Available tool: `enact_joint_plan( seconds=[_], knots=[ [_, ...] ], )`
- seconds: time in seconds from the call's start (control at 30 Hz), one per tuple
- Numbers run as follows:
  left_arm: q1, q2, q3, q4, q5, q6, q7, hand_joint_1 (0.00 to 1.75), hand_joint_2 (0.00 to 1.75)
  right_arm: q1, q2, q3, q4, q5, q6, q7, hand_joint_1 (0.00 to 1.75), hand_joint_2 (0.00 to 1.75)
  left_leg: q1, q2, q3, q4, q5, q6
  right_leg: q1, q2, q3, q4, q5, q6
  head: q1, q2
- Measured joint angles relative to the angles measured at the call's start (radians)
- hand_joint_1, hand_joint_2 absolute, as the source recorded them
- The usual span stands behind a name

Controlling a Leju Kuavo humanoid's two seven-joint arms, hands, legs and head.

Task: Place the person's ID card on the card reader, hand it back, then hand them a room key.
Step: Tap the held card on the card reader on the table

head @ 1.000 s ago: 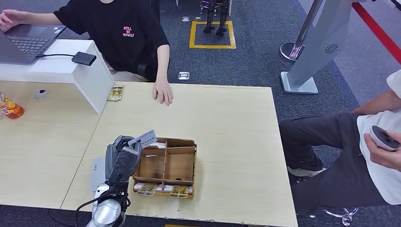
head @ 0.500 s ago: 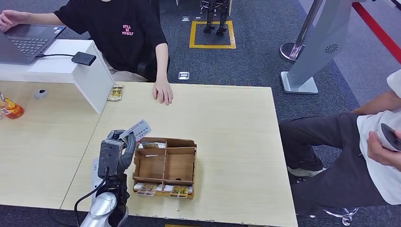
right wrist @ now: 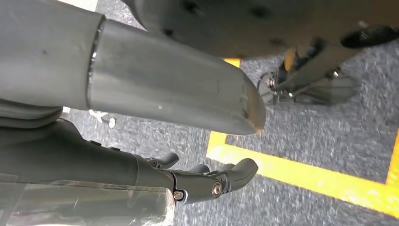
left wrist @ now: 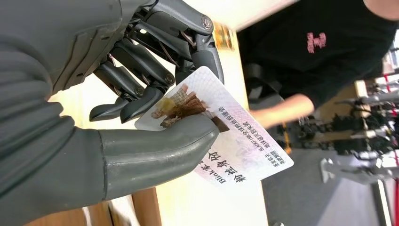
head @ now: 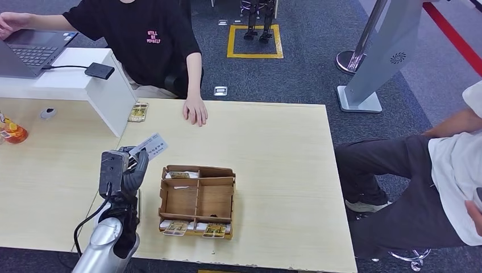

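One ID card [left wrist: 226, 136] pinched in left robot hand [left wrist: 141, 94]

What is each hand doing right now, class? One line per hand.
Left hand: holds the ID card, pinched between thumb and fingers.
Right hand: holds nothing, fingers apart, open.
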Motion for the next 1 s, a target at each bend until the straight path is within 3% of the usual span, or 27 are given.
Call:
enact_joint_plan(
  seconds=[0.2,0.43,0.7,1.0],
  knots=[
    [-0.002,0.079,0.06,0.0,-0.01,-0.011,0.026,1.75,1.75,0.012,0.0,0.0,0.063,-0.013,-0.006,-0.018,0.0,0.0,0.0,0.0,-0.001,-0.001,0.0,0.0,0.0,0.0,0.0,0.0,0.0,0.0,0.0,0.0],
    [0.01,0.123,0.094,0.0,-0.018,-0.008,0.034,1.75,1.75,0.013,0.0,-0.001,0.087,-0.025,-0.003,-0.023,0.0,0.0,0.0,0.0,-0.001,0.0,0.0,0.0,0.0,0.0,0.0,0.0,0.0,0.0,0.0,0.0],
    [0.091,0.185,0.136,-0.025,-0.08,-0.023,0.059,1.75,1.75,0.024,0.0,-0.014,0.097,-0.052,0.01,-0.035,0.0,0.0,0.0,0.0,-0.001,0.0,0.0,0.0,0.0,0.0,0.0,0.0,0.0,0.0,0.0,0.0],
    [0.197,0.276,0.166,-0.084,-0.199,-0.128,0.117,1.75,1.75,0.038,-0.002,-0.027,0.098,-0.074,0.027,-0.036,0.0,0.0,0.0,0.0,-0.001,-0.001,0.0,0.0,0.0,0.0,-0.001,0.0,-0.001,-0.001,0.0,0.0]
  ],
)
